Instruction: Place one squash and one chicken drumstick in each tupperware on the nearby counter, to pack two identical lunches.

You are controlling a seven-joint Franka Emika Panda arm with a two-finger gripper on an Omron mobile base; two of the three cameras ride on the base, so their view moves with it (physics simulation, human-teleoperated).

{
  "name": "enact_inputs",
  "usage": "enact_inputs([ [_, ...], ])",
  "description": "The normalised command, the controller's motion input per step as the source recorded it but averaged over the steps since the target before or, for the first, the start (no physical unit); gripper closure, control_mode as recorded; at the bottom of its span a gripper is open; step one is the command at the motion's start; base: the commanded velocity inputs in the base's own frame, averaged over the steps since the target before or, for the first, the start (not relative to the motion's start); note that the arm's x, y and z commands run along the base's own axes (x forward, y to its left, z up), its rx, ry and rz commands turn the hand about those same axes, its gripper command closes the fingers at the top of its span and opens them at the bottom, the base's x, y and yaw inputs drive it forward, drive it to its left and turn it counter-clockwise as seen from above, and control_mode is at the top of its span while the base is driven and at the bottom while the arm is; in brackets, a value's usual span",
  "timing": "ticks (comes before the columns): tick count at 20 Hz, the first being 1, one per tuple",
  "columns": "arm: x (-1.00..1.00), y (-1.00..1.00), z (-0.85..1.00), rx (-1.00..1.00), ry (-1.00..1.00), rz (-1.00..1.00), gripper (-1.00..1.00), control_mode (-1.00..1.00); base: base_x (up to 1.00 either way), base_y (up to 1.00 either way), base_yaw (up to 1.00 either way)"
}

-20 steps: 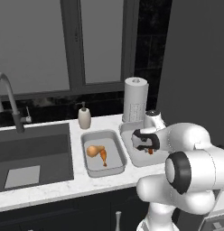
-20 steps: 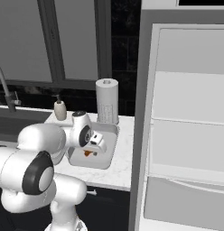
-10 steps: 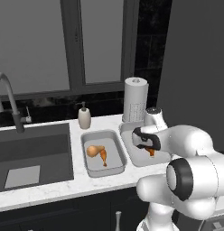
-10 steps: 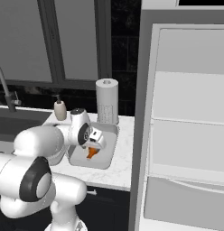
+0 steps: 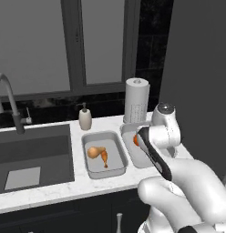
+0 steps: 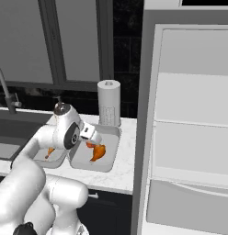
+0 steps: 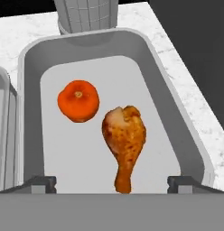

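Observation:
Two light-grey tupperware trays stand side by side on the white marble counter point(image 5: 51, 193). The left tupperware point(image 5: 118, 146) holds a tan squash point(image 5: 93, 151) and a chicken drumstick point(image 5: 105, 158). The right tupperware point(image 7: 23, 58) holds a round orange squash point(image 7: 78, 100) and a browned drumstick point(image 7: 124, 135) lying flat on its floor. My gripper point(image 7: 113, 184) hangs open just above this tray, its fingertips point(image 7: 44, 182) spread wide to either side of the drumstick's bone end, touching nothing. From the right base view the gripper point(image 6: 95, 137) sits over the drumstick point(image 6: 98, 152).
A paper towel roll point(image 5: 136, 100) stands right behind the right tray. A soap dispenser point(image 5: 85, 118) is behind the left tray. The dark sink point(image 5: 33, 154) and faucet point(image 5: 7, 104) lie to the left. The open grey fridge point(image 6: 189, 137) rises at the counter's right end.
The jaws have gone from shut to wide open, letting go of the drumstick, which now lies free in the right tray. The hand has lifted a little.

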Motion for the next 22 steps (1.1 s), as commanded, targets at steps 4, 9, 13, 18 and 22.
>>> enact_inputs([
  [4, -0.61, 0.05, 0.98, 0.0, -0.28, 0.0, -1.0, -1.0, 0.0, 0.0, 0.0],
  [9, -0.65, 0.1, 0.99, 0.0, -0.2, 0.01, -1.0, -1.0, 0.0, 0.0, 0.0],
  [13, -0.59, 0.03, 1.0, -0.06, 0.0, 0.07, -1.0, -1.0, 0.0, 0.0, 0.0],
  [18, -0.78, 0.0, 1.0, -0.04, 0.0, 0.03, -1.0, -1.0, 0.0, 0.0, 0.0],
  [22, -0.98, 0.06, 0.85, -0.01, -0.05, 0.07, -1.0, -1.0, 0.0, 0.0, 0.0],
])
